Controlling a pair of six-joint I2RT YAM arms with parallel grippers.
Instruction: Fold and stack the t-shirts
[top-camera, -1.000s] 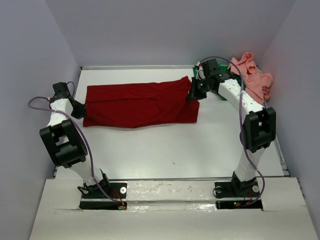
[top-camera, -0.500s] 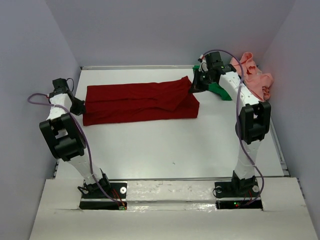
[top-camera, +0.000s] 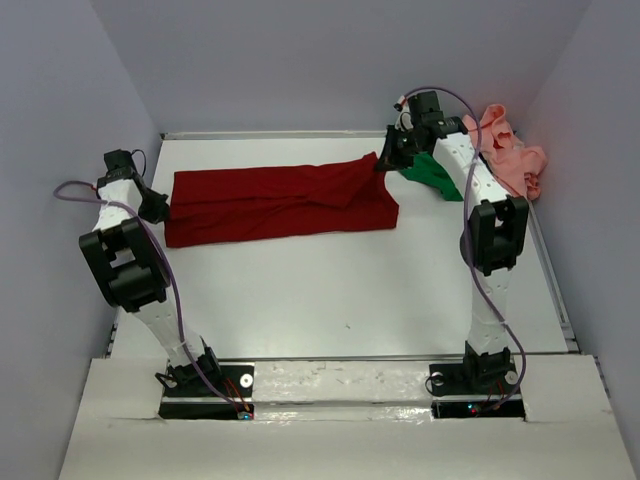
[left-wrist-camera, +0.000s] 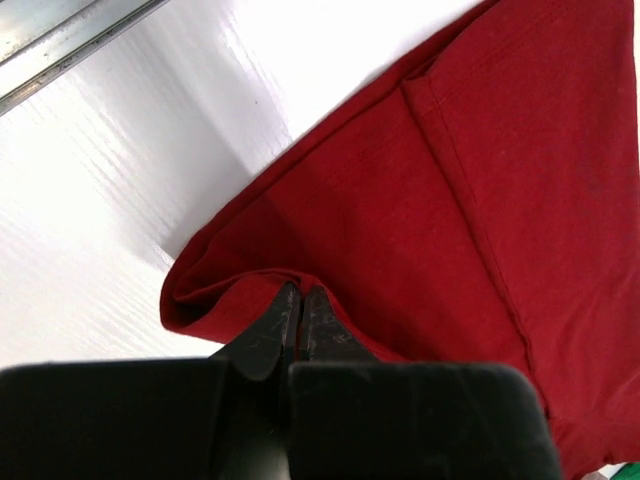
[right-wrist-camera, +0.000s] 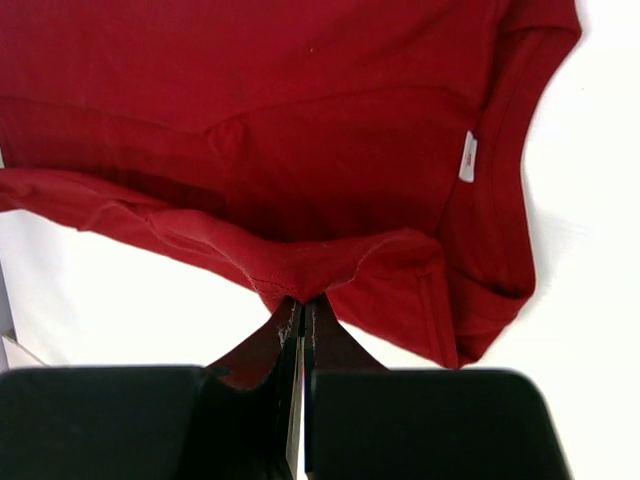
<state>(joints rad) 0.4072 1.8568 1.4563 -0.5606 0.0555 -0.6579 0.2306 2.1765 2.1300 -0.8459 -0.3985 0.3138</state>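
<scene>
The dark red t-shirt (top-camera: 280, 203) lies stretched out as a long folded strip across the far half of the table. My left gripper (top-camera: 160, 208) is shut on its left end; the left wrist view shows the cloth (left-wrist-camera: 430, 200) pinched at the fingertips (left-wrist-camera: 300, 295). My right gripper (top-camera: 384, 165) is shut on its far right corner and holds it slightly lifted; the right wrist view shows the hem (right-wrist-camera: 300, 270) in the closed tips (right-wrist-camera: 303, 303). The bright green t-shirt (top-camera: 432, 174) lies partly under the right arm. The salmon pink t-shirt (top-camera: 510, 155) is bunched at the far right.
Grey walls close in the table on the left, back and right. A metal rail (top-camera: 270, 134) runs along the far edge. The arm bases (top-camera: 340, 385) stand at the near edge.
Both grippers have moved toward the far edge, carrying the red shirt's ends with them. The shirt's front edge has drawn back, and more of the green shirt shows.
</scene>
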